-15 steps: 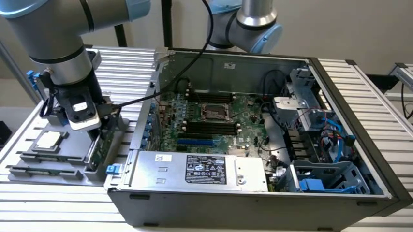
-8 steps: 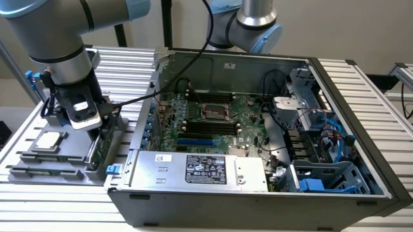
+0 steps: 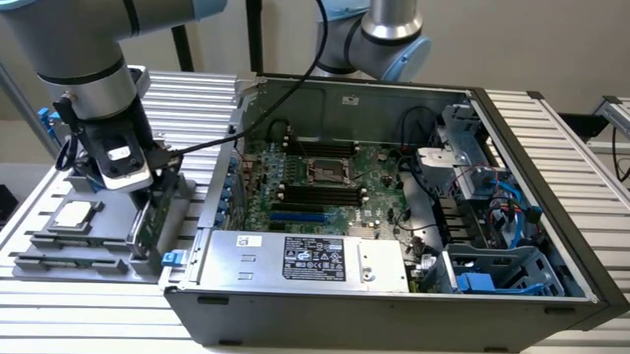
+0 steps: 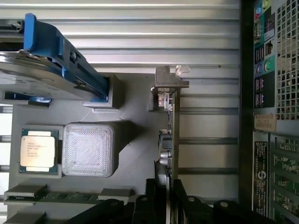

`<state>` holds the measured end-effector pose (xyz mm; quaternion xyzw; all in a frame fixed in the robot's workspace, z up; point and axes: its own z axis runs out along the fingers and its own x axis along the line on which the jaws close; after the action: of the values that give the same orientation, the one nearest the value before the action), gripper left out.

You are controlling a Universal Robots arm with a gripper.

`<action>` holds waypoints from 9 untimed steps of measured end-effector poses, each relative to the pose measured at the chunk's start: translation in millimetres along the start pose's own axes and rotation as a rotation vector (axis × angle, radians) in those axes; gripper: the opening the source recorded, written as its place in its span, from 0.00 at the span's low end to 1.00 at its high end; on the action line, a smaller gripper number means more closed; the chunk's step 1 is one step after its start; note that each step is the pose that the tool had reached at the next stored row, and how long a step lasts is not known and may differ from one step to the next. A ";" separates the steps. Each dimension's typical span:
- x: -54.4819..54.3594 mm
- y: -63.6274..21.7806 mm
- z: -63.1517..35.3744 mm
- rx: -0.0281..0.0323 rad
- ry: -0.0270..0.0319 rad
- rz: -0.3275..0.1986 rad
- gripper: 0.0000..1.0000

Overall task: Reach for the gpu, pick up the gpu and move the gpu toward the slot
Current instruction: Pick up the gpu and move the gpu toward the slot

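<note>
The gpu [image 4: 169, 135] is a thin green card standing on edge in the grey holder tray [image 4: 135, 154], its silver bracket [image 4: 169, 84] at the end away from me. My gripper [image 4: 164, 205] has its black fingers [image 4: 148, 205] pressed against both faces of the card, shut on it. In the exterior view the gripper [image 3: 156, 190] hangs over the tray at the exterior view's left, with the green gpu [image 3: 144, 225] below it. The blue slot [image 3: 295, 218] lies on the motherboard [image 3: 335, 177] inside the open computer case [image 3: 394, 310].
A square silver processor chip [image 4: 39, 148] lies in the tray beside a ribbed grey block [image 4: 88, 149]. A hard drive with blue rails [image 4: 56, 60] stands nearby. The case wall [image 3: 221, 199] rises between tray and motherboard. A silver power supply [image 3: 305, 258] fills the case's near side.
</note>
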<state>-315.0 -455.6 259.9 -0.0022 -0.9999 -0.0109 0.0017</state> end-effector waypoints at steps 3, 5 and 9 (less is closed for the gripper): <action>0.0 0.3 -13.8 0.0000 -0.0001 0.000 0.26; 0.0 0.5 -22.8 -0.0001 -0.0001 0.000 0.26; 0.0 0.9 -41.0 0.0001 0.0002 0.000 0.26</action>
<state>-314.9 -455.6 300.9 -0.0022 -0.9999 -0.0108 0.0017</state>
